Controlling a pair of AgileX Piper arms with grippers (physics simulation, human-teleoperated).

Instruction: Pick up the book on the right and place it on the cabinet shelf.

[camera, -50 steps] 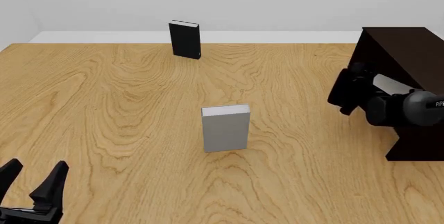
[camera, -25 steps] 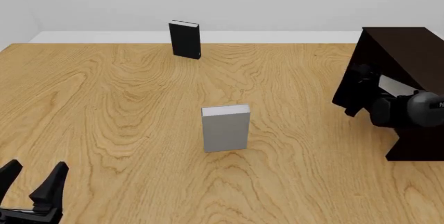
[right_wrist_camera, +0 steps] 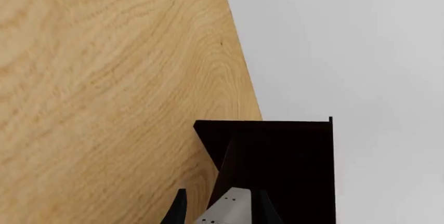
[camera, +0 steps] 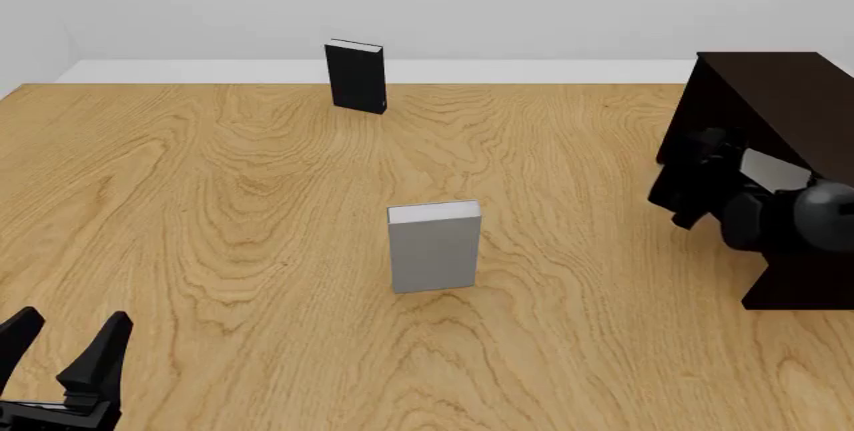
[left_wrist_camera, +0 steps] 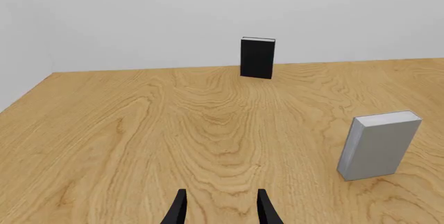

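One book (right_wrist_camera: pixel 229 211) sits clamped in the right pincer (camera: pixel 714 166) at the cabinet (camera: pixel 787 111) mouth, so level it over the cabinet shelf before releasing, while the left pincer (camera: pixel 60 351) gapes idle.

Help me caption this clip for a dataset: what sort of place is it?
Likely a simulated tabletop test scene, not a real room: a bare wooden table against blank grey walls, only upright books and a dark cabinet on it, two robot grippers.

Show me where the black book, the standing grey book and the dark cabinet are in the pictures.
black book (camera: pixel 356 77): front view, on its front cover.
standing grey book (camera: pixel 434 251): front view, on its front cover.
dark cabinet (camera: pixel 781 91): front view, on its top panel.
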